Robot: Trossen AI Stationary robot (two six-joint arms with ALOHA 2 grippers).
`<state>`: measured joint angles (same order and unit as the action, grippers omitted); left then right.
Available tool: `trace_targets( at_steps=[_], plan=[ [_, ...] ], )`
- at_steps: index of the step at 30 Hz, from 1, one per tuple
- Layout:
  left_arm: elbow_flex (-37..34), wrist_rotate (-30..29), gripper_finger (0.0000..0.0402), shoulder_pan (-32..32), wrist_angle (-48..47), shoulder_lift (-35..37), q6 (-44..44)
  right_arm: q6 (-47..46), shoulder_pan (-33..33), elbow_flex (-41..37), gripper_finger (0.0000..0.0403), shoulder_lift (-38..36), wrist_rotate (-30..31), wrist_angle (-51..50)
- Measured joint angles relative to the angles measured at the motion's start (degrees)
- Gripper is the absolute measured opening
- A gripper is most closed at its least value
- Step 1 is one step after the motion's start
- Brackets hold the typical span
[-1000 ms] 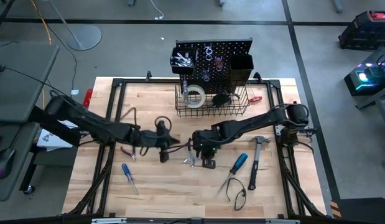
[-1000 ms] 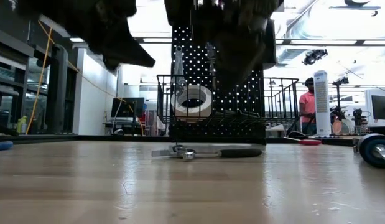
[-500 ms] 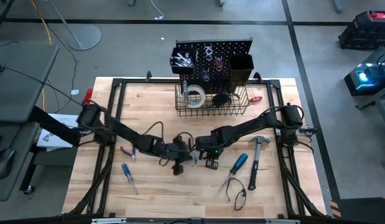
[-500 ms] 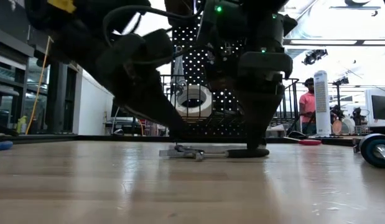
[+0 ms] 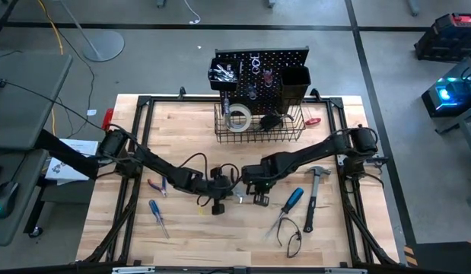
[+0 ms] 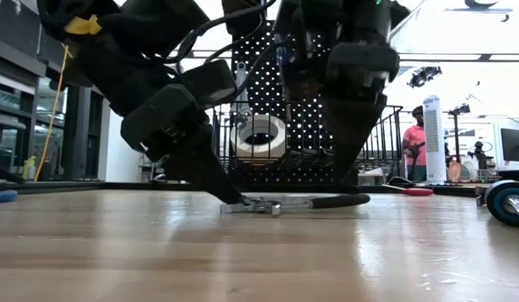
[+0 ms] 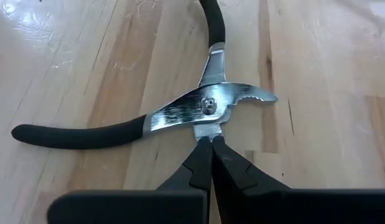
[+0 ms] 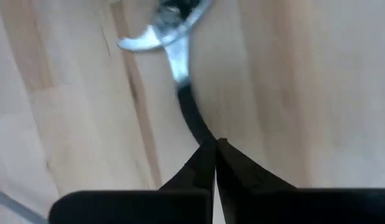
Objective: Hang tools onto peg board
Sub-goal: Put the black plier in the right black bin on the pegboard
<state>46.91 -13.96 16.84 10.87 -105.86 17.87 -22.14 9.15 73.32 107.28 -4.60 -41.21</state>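
A pair of pliers (image 7: 204,106) with a silver head and black handles lies spread open on the wooden table (image 5: 182,228), mid-table. My left gripper (image 7: 208,142) is shut, its tips at the pliers' head; the low view shows it slanting down (image 6: 232,198). My right gripper (image 8: 214,144) is shut, its tips on one black handle; in the low view it points down (image 6: 343,188). The peg board (image 5: 262,65) stands at the far edge with a wire basket (image 5: 258,133) holding a white tape roll (image 5: 237,118). My left gripper touches the jaw tip (image 7: 208,129) of the pliers' head that points toward it, with its shut fingertips. The fingers slant down from the table's left. The pliers lie flat on the table. My right gripper has its shut fingertips on one black handle (image 8: 193,123), partway along it and coming from above. The handle runs in under the tips, which hide the place of contact. Whether it is pinched or only pressed does not show.
On the table lie a blue screwdriver (image 5: 292,199), a hammer (image 5: 313,194), red-handled pliers (image 5: 157,185), a second blue screwdriver (image 5: 157,217) and a pair of dark-framed glasses (image 5: 290,232). A person (image 6: 414,138) stands in the room beyond.
My left gripper has come down and toward the table's right, reaching the pliers' head. The pliers have slid a little toward the table's right edge. My right gripper has come down to the handle.
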Motion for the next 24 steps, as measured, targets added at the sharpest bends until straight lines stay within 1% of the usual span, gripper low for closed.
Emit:
trace_targets(
  at_steps=[4,7,11,13,15,17,20,22,24],
  plan=[
    [-0.05,-0.33,0.0000,0.00,0.42,0.13,0.00,-2.32,0.00,0.04,0.0004,-2.89,3.69,-7.68],
    [-0.04,-1.43,0.0000,-0.11,0.71,-0.67,-0.04,-2.33,-0.03,-0.50,0.0004,-2.77,2.69,-11.41],
    [0.08,-1.78,0.0000,-0.32,1.01,-3.05,0.23,-5.15,-0.16,-5.16,0.0004,-2.37,-2.50,-7.16],
    [0.23,-1.19,0.0000,-0.32,1.60,-4.14,1.66,-7.64,-0.16,-7.60,0.0004,-2.39,-2.62,-4.96],
    [0.27,-0.64,0.0000,0.05,2.70,-5.08,3.17,-7.80,0.10,-9.42,0.0004,-2.38,-2.20,-3.29],
    [0.29,-0.89,0.0000,0.49,3.45,-5.48,4.15,-7.18,0.52,-9.97,0.0004,-2.37,-0.40,-2.48],
    [0.22,-1.79,0.0000,1.11,4.16,-5.58,4.42,-3.30,0.66,-9.14,0.0007,-3.08,0.97,-3.19],
    [0.11,-2.69,0.0000,1.47,4.72,-5.66,4.55,-0.19,0.47,-7.49,0.0018,-3.89,-0.22,-3.69],
    [0.09,-3.04,0.0000,1.51,4.81,-5.68,4.57,4.45,0.32,-6.10,0.0039,-4.45,-1.25,-4.69]
  ],
)
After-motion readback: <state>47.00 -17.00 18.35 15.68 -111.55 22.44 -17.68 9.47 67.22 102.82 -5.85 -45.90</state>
